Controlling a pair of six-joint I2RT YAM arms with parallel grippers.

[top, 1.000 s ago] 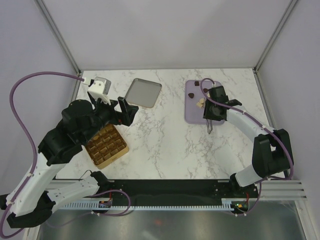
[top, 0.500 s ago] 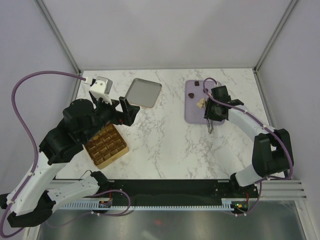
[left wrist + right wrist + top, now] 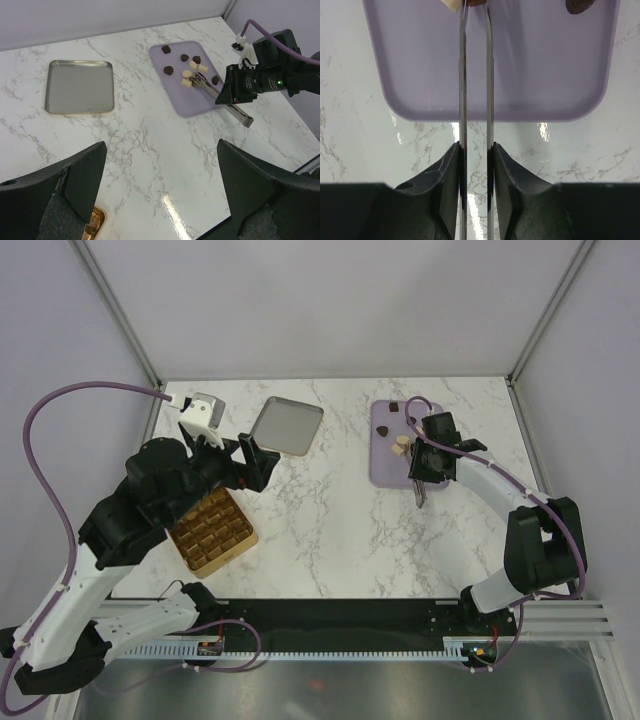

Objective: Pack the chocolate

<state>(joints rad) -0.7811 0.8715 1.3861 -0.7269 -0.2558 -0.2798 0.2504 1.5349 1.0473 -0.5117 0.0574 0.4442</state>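
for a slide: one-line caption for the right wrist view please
Right gripper holds tongs over the lilac tray, tips at a dark chocolate

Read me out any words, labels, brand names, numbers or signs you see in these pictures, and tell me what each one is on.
No readable text in any view.
The gold box, lilac tray, silver tray, chocolate pieces and tongs show no markings.
Small circuit boards at the bottom of the top view: any print is too small to read.
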